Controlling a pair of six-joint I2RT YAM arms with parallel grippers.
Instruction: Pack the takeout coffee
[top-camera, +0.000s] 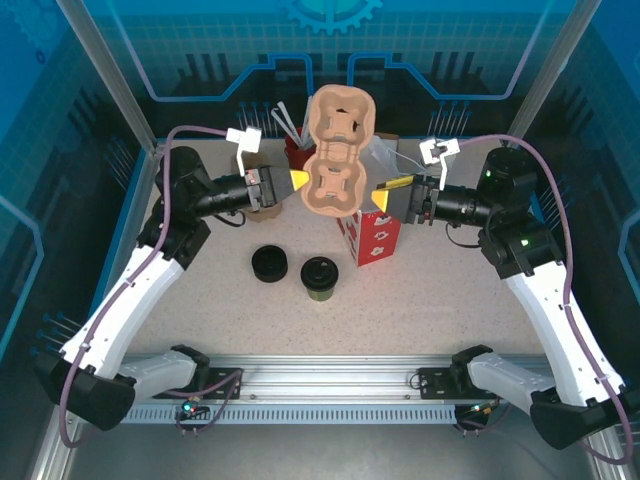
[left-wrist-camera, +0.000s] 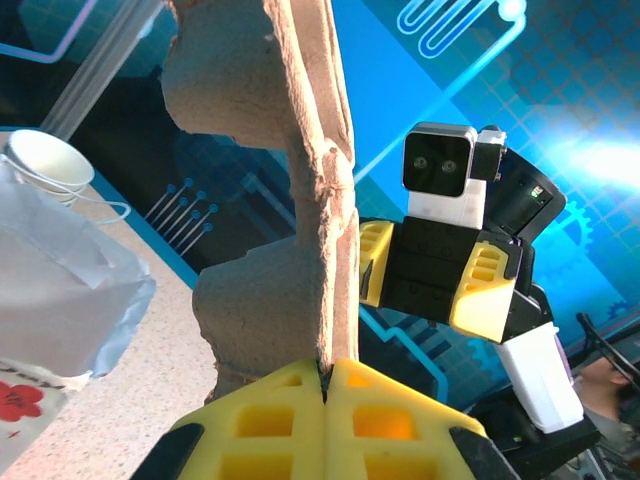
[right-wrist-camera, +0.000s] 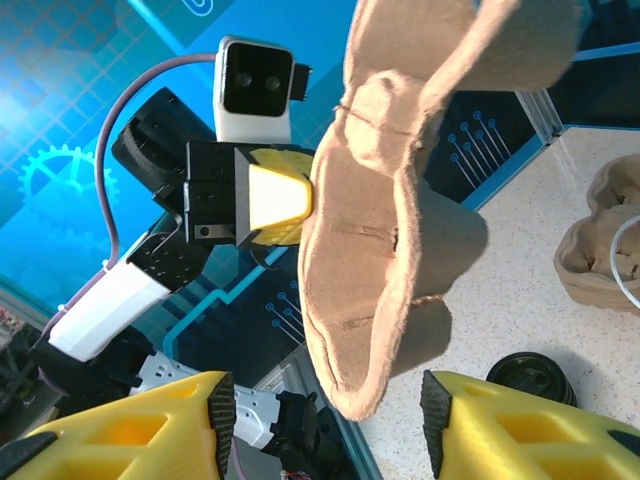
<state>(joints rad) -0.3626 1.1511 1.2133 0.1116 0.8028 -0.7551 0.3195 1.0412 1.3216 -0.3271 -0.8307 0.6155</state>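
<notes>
Coffee (top-camera: 320, 278), an olive-brown cup with a black lid, stands upright on the table (top-camera: 420, 310) in the top view, near the raised carrier (top-camera: 335, 150). The left wrist view shows the left gripper (left-wrist-camera: 325, 375) clenched on the carrier's edge. The right wrist view shows the right gripper (right-wrist-camera: 326, 400) released, jaws apart around the carrier's end.

Pulp cup carrier (right-wrist-camera: 400, 200) low between the parted yellow fingers (right-wrist-camera: 140, 425) of the right end effector (right-wrist-camera: 327, 402)
</notes>
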